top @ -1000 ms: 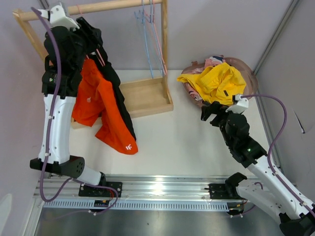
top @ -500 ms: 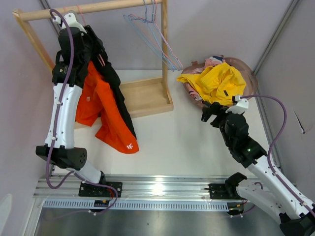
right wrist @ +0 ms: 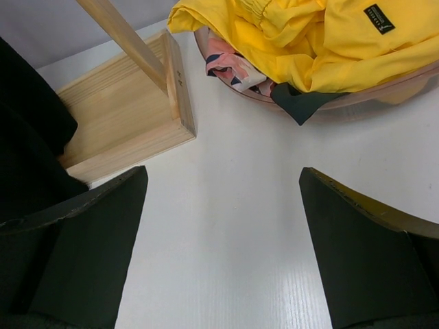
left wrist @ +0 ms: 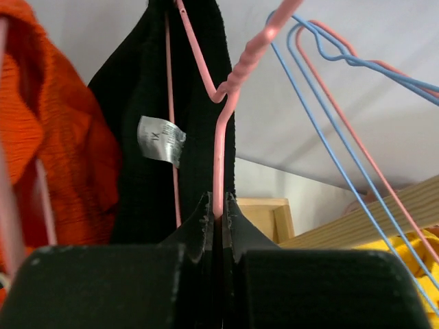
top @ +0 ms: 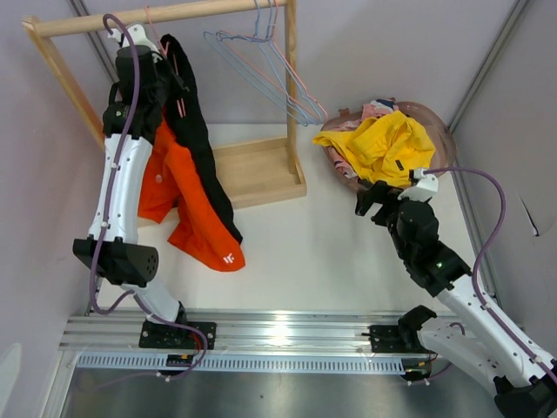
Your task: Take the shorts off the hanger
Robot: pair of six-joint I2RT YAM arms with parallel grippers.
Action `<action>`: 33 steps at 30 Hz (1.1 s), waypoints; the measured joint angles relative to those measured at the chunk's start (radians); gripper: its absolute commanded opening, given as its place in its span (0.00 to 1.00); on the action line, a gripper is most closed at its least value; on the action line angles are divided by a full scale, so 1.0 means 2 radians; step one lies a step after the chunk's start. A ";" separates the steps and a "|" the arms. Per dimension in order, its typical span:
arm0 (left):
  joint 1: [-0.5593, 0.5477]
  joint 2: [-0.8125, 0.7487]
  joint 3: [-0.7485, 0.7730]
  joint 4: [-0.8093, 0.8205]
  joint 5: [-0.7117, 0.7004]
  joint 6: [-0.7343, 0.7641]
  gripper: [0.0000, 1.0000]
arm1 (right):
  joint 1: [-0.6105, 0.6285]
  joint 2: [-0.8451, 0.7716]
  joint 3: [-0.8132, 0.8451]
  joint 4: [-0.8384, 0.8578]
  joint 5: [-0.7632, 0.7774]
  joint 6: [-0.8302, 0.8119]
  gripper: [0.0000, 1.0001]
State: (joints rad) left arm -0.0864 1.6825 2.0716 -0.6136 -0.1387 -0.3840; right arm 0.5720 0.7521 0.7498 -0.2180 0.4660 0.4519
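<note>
The left jaws were pinched shut on the pink hanger, black shorts hanging just beyond them. The right jaws gaped wide, empty, yellow shorts ahead.

- Left gripper: black jaws pressed together on the lower stem of a pink wire hanger.
- Black ribbed fabric shorts: draped on that hanger, behind the stem, with a small grey-white sewn label.
- Orange textured fabric shorts: left, touching the black pair.
- Blue wire hangers: right, slanting.
- Pale wooden beam and yellow fabric: lower right.
</note>
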 measured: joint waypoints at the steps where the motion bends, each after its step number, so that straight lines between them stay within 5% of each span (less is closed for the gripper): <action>1: 0.000 0.004 0.007 -0.003 0.006 0.000 0.00 | 0.000 0.000 0.000 0.001 -0.004 -0.001 0.99; 7: 0.000 0.028 0.083 -0.050 0.055 -0.015 0.00 | 0.032 0.007 -0.007 0.068 -0.100 -0.036 1.00; 18: -0.007 0.013 0.135 -0.053 0.147 -0.076 0.00 | 0.273 0.219 0.197 0.170 -0.121 -0.135 0.99; 24: -0.018 -0.021 0.090 -0.041 0.185 -0.099 0.00 | 0.326 0.334 0.298 0.217 -0.108 -0.173 0.99; 33: -0.021 -0.116 -0.017 -0.014 0.221 -0.122 0.00 | 0.329 0.409 0.332 0.259 -0.091 -0.189 0.99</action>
State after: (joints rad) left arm -0.1291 1.4513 2.0377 -0.6415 0.3038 -0.6289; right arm 1.2304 1.5696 1.4136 0.2993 0.2848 0.0738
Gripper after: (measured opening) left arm 0.035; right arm 0.993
